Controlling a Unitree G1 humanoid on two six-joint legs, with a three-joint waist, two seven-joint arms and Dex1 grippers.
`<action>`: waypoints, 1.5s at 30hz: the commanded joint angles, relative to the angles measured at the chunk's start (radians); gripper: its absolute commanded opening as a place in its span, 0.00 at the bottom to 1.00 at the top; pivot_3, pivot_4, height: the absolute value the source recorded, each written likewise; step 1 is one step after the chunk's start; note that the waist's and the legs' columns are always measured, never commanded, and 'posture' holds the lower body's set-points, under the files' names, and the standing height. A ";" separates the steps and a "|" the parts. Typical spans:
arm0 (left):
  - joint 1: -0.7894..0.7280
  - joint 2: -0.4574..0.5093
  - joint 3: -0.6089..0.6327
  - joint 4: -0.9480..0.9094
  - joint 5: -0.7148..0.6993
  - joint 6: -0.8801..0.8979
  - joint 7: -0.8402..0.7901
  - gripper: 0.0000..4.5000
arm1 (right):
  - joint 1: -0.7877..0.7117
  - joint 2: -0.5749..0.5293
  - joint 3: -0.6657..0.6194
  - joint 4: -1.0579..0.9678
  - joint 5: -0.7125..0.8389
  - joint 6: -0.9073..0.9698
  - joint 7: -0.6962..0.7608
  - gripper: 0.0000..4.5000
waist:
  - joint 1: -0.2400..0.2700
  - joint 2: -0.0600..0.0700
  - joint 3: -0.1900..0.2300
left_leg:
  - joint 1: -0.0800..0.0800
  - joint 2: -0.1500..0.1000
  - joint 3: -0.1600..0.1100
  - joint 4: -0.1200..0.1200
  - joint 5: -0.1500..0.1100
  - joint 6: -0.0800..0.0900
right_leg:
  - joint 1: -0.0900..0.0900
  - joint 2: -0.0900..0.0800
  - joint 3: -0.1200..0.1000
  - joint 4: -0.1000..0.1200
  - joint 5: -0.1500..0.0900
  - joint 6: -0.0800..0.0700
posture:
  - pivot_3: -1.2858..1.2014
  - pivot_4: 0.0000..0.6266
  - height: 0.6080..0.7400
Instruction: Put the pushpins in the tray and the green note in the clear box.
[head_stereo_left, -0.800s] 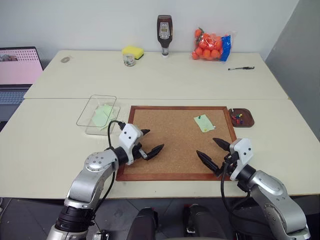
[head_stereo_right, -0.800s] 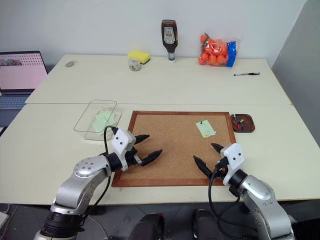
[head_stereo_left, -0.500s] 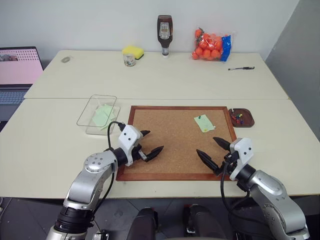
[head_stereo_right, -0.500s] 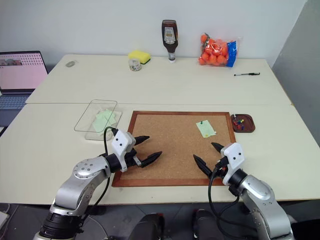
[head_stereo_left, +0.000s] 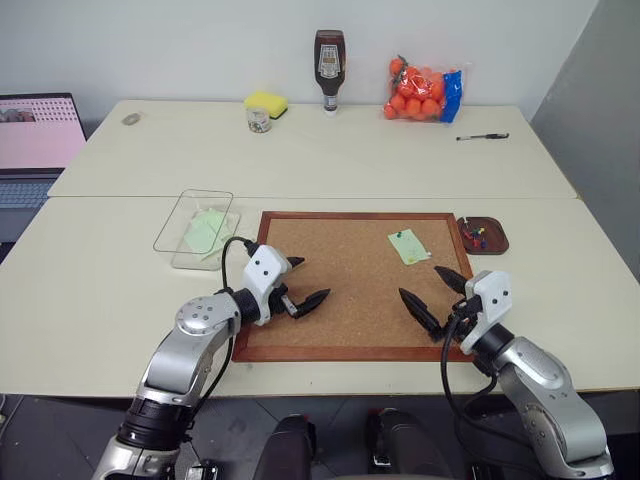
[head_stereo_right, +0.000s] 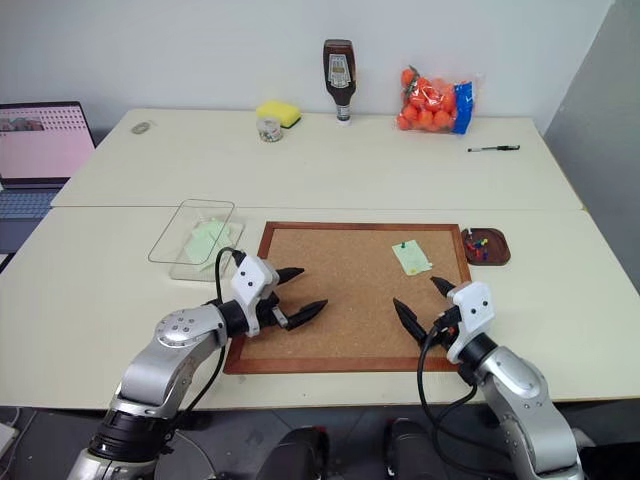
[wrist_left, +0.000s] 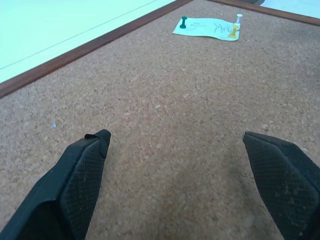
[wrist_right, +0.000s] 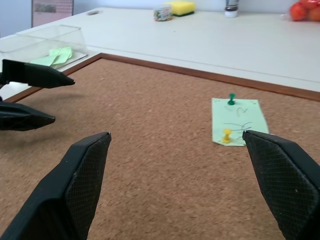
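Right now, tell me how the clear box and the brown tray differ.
The clear box is transparent plastic, larger, and holds pale green paper; the tray is dark brown wood, smaller, and holds coloured pushpins. The box lies left of the cork board, the tray right. Both are shallow and rest on the table.

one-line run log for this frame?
left gripper: open, over cork board | right gripper: open, empty | pale green note: pinned to board | clear plastic box: holds green papers

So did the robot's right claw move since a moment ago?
Yes. The right claw has crept forward over the cork board, toward the pinned green note. It is open and not touching the note.
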 joint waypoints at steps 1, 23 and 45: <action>-0.052 -0.017 0.009 0.027 -0.001 -0.055 -0.013 1.00 | -0.014 0.010 -0.032 -0.015 0.005 -0.022 -0.020 1.00 | 0.000 0.000 0.000 | 0.000 0.000 0.000 0.000 0.000 0.000 | 0.000 0.000 0.000 0.000 0.000 0.000 | 0.52 0.24 1.00; -0.268 -0.108 -0.151 0.314 0.076 -0.223 -0.231 0.25 | -0.032 0.013 -0.038 -0.039 0.009 -0.006 -0.060 1.00 | 0.000 0.000 0.000 | 0.000 0.000 0.001 0.000 0.000 0.000 | 0.000 0.000 0.000 0.001 0.000 0.000 | 0.52 0.24 1.00; -0.280 -0.155 -0.203 0.502 0.168 -0.286 -0.256 0.01 | -0.273 -0.012 -0.009 0.091 -0.008 0.177 -0.099 1.00 | -0.002 0.002 -0.002 | 0.004 -0.001 0.001 0.001 0.000 0.000 | 0.003 0.001 0.001 0.001 0.001 0.001 | 0.52 0.24 1.00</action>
